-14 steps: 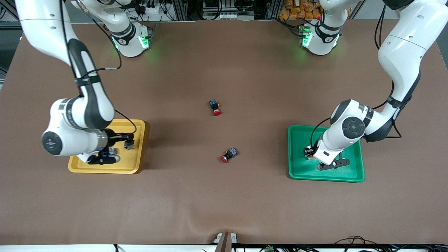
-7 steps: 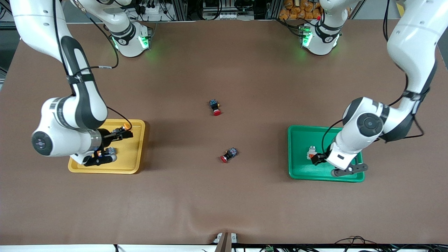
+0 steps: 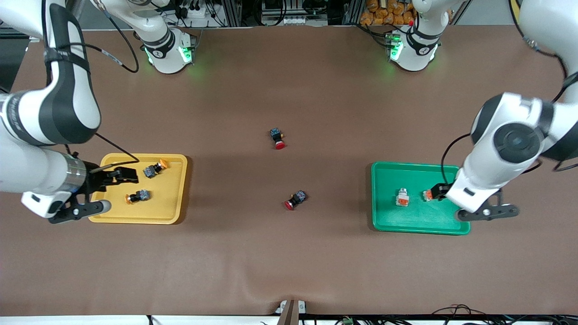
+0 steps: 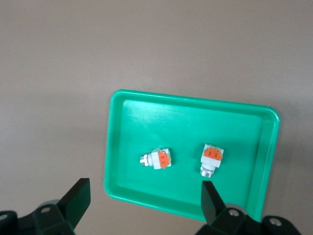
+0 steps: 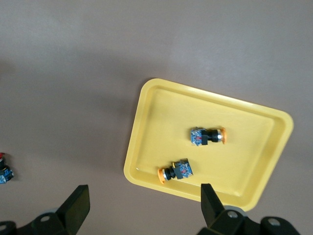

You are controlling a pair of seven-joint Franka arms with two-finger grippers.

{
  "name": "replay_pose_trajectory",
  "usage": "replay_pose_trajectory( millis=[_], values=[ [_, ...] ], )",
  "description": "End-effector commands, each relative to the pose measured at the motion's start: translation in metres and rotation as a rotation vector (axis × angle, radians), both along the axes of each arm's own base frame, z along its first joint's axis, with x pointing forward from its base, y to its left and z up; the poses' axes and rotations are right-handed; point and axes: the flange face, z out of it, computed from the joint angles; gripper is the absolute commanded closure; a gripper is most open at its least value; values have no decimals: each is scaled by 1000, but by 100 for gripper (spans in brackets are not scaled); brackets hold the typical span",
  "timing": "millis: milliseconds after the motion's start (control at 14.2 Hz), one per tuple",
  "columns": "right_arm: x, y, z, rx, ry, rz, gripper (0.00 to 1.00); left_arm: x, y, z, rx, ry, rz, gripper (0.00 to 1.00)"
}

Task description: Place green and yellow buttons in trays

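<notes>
The yellow tray (image 3: pixel 174 198) holds two black-bodied buttons with orange-yellow caps (image 3: pixel 155 169) (image 3: pixel 137 196). They also show in the right wrist view (image 5: pixel 207 136) (image 5: pixel 176 171). My right gripper (image 3: pixel 122 176) (image 5: pixel 144 190) is open and empty, raised over that tray's end toward the right arm's end of the table. The green tray (image 3: pixel 420 223) holds two whitish-grey buttons with orange sections (image 3: pixel 402 197) (image 3: pixel 428 195). They also show in the left wrist view (image 4: pixel 157 159) (image 4: pixel 212 157). My left gripper (image 3: pixel 437 191) (image 4: pixel 144 188) is open and empty, raised over that tray's end toward the left arm's end.
Two black-bodied switches with red caps lie on the brown table between the trays, one (image 3: pixel 277 137) farther from the front camera and one (image 3: pixel 295 200) nearer. One of them shows at the edge of the right wrist view (image 5: pixel 4 171).
Both grippers rose and drew back toward their ends of the table. The left let go of a whitish button in the green tray. The right uncovered the two buttons in the yellow tray.
</notes>
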Motion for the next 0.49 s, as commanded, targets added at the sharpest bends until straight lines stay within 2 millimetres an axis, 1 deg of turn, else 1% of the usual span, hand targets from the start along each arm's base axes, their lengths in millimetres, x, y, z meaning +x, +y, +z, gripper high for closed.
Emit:
replay_pose_trajectory(
  millis=[0,71,141,212,282,424],
  values=[
    [0,-6,44,5,-31,9,0,-6,-2,46,-55,38,-23,0],
    [-3,-3,53,13,-46,9,0,-11,-6,55,-130,75,-4,0],
    [-4,-6,57,18,-53,7,0,-16,-4,70,-177,99,20,0],
    [-5,-13,66,22,-67,-5,0,-21,9,86,-184,91,47,0],
    [-11,-24,87,22,-96,-19,0,-26,13,100,-180,75,50,0],
    [-31,-30,121,6,-103,-30,0,-41,4,133,-162,32,-14,0]
  ],
)
